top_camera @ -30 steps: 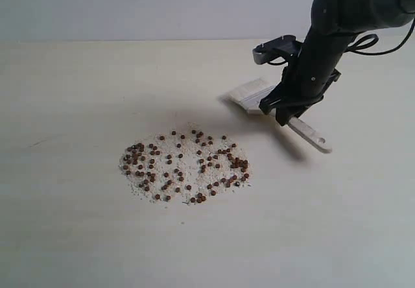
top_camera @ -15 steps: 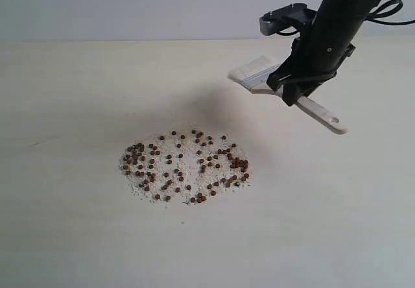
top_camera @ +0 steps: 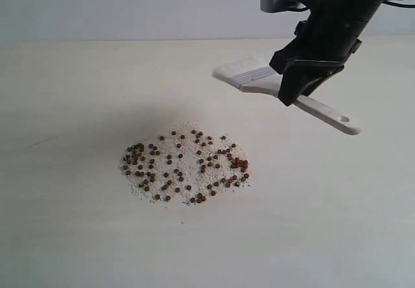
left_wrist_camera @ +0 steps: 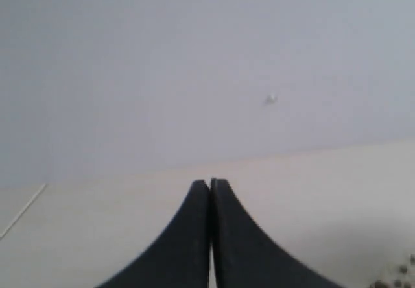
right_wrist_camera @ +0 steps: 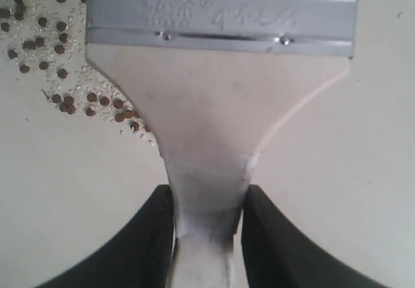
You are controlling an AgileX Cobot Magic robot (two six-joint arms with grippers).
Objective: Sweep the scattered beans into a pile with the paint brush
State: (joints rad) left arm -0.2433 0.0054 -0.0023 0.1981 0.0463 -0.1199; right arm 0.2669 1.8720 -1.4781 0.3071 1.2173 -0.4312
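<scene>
Item: tiny round reddish-brown beans [top_camera: 185, 165] mixed with whitish crumbs, spread in a loose oval patch at mid-table.
Tool: wide flat paint brush [top_camera: 251, 76] with pale bristles, silver ferrule and light wooden handle with a holed end. It is in the air, beyond and right of the patch in the exterior view, not touching it.
Right gripper [right_wrist_camera: 209, 223]: black, clamped across the handle's narrow neck.
Left gripper [left_wrist_camera: 209, 191]: fingers pressed together, empty.
Support: pale cream table [top_camera: 78, 236].
Backdrop: grey wall [top_camera: 130, 9].

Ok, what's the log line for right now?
right gripper: holds brush aloft | left gripper: shut, empty | beans: scattered, unswept
</scene>
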